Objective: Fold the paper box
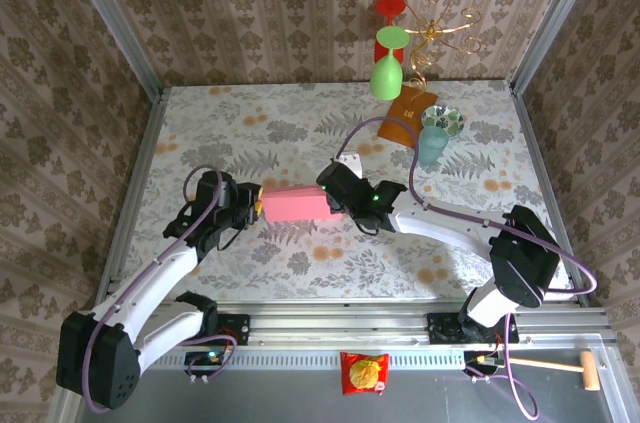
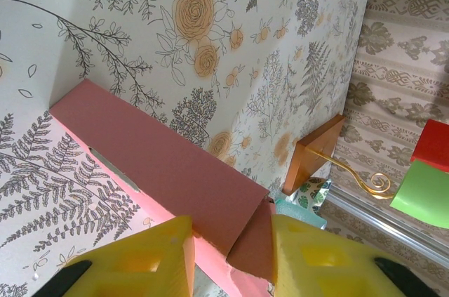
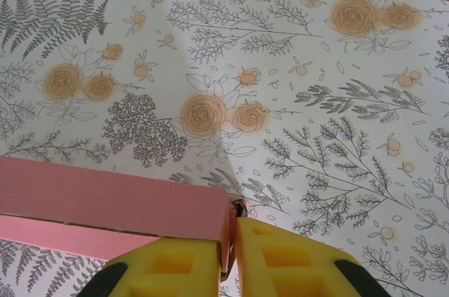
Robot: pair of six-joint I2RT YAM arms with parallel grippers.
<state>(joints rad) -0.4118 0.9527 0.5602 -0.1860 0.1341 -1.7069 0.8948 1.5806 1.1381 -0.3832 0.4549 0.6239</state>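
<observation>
The pink paper box (image 1: 298,205) lies as a slim closed rectangle in the middle of the flowered table, held between both arms. My left gripper (image 1: 256,205) is at its left end. In the left wrist view the yellow fingers (image 2: 165,258) straddle that end of the box (image 2: 161,163), with a folded end flap against the right finger; my left gripper (image 2: 231,255) is shut on it. My right gripper (image 1: 340,201) is at the box's right end. There its fingers (image 3: 175,265) are nearly together, and my right gripper (image 3: 229,258) pinches the end flap of the box (image 3: 105,199).
An orange-brown wooden stand base, a teal cup (image 1: 433,146) and a patterned bowl (image 1: 442,121) stand at the back right. Green (image 1: 386,76) and red (image 1: 390,9) goblets hang on a gold wire stand (image 1: 445,31). A snack packet (image 1: 364,373) and a mallet (image 1: 560,367) lie by the front rail.
</observation>
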